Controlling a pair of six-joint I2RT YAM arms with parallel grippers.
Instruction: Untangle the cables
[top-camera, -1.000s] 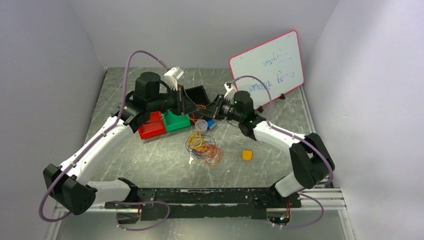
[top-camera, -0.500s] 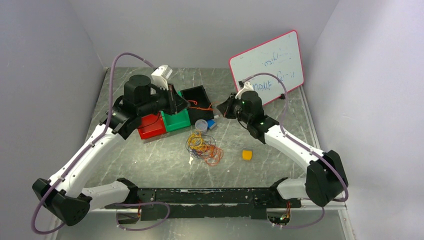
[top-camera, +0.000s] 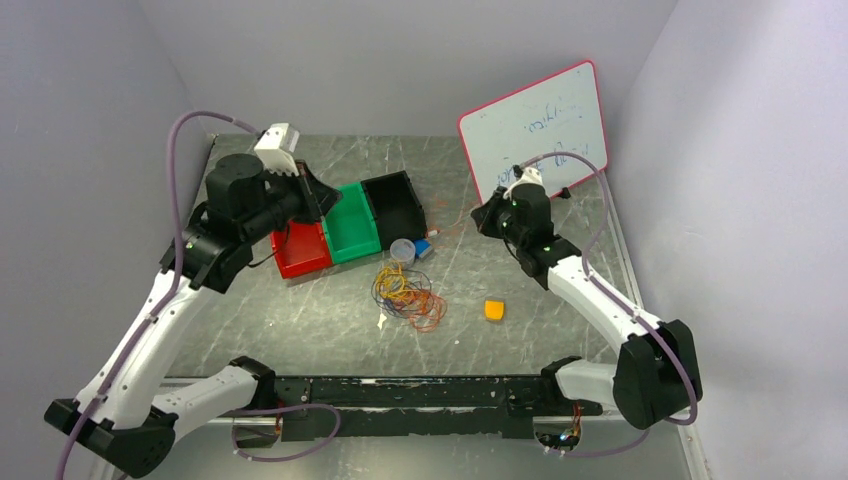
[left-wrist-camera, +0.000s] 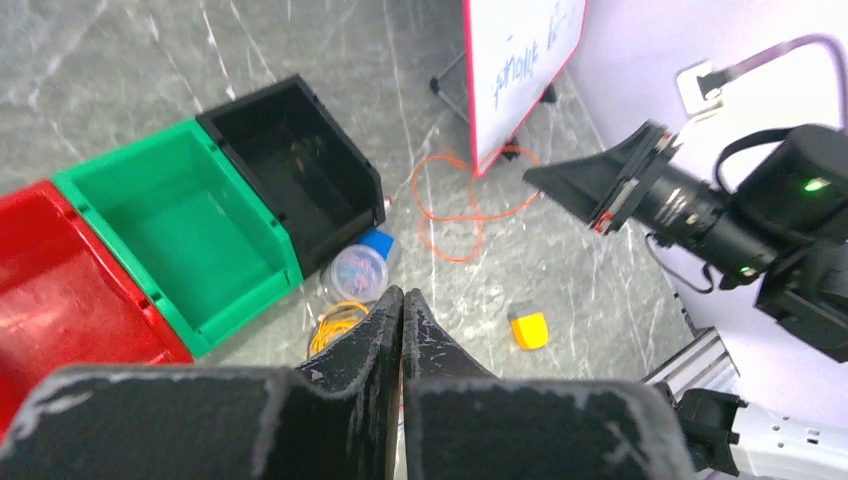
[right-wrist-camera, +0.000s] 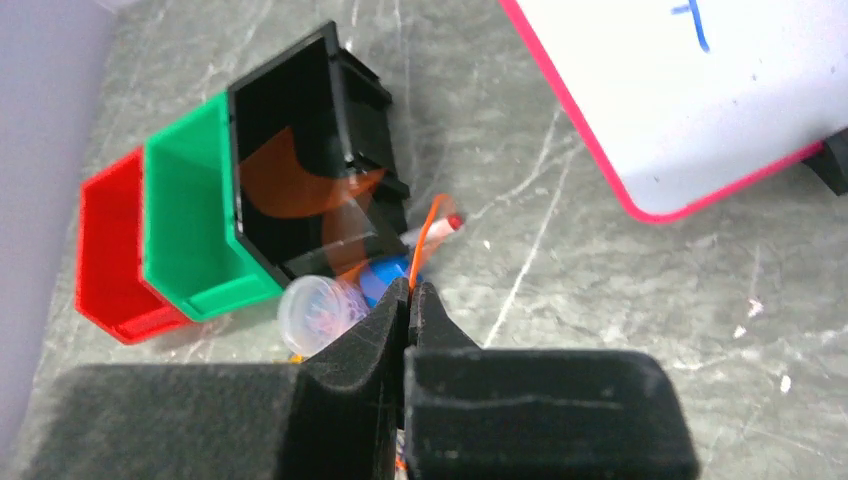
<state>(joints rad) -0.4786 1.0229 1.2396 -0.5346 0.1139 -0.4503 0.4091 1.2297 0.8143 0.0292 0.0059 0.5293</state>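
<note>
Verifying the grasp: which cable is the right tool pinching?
The lone orange cable by the whiteboard: it runs into the shut right tool; the rest lie tangled in the pile.

The top camera is looking down from behind the near edge over the whole table (top-camera: 330, 330). Both wrist cameras are hanging closer, tilted across its far half, all sharing the black bin (top-camera: 412, 212).

A grey marbled tabletop (top-camera: 300, 320) with white veins is boxed in by plain pale lavender-grey walls (top-camera: 400, 60) at nine, twelve and three o'clock. At one o'clock a whiteboard (top-camera: 540, 125) with a pink-red frame stands tilted on black feet, scribbled in blue. A slotted aluminium rail (top-camera: 650, 395) borders six o'clock. The light is soft and even.
</note>
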